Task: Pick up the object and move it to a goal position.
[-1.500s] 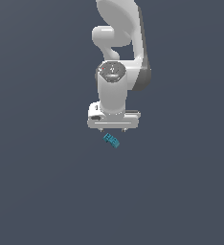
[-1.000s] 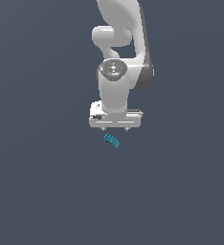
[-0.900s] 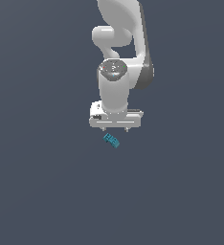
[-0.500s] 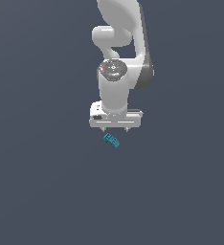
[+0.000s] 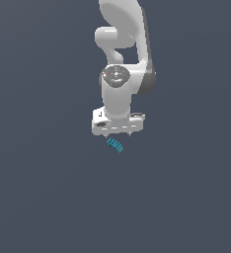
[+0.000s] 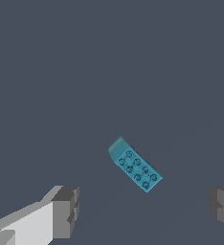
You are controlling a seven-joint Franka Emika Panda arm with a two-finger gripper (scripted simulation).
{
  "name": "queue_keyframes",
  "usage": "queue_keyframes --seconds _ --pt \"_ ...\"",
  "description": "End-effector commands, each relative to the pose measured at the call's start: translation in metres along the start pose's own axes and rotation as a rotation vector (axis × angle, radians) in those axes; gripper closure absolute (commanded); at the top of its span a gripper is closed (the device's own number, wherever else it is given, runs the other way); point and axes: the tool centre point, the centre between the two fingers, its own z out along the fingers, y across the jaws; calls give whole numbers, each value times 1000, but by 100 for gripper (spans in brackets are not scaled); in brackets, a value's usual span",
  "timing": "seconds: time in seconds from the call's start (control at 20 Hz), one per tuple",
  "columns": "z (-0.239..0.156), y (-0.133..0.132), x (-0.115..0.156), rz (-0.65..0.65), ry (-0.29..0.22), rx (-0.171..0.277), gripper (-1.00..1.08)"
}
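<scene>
Object: teal-blue studded block (image 6: 134, 169), oblong, two rows of studs on top, lying on the flat grey surface (image 6: 85, 72).
Long axis: diagonal in both views; in the exterior view the block (image 5: 114, 145) runs from upper left down to lower right.
Position: just below the gripper (image 5: 118, 134) in the exterior view, apart from it, nothing touching.
Gripper: fingers (image 6: 66, 211) spread wide, holding nothing; in the wrist view the block lies between them, offset from the finger line.
Arm: white Panda arm (image 5: 122, 59), wrist pointing down.

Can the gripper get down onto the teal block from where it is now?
Probably yes: the gripper is open above the teal block, nothing lies between, though the block sits diagonal to the fingers.
</scene>
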Motion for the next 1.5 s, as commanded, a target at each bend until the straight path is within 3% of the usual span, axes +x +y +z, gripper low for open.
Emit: queue_keyframes --seconds 0.0,1.0,1.45 --pt "5 2 -1 -49 2 -4 -92" --pt "58 14 -16 -595 21 -39 -92" --pt "72 16 -22 -758 27 -47 -92"
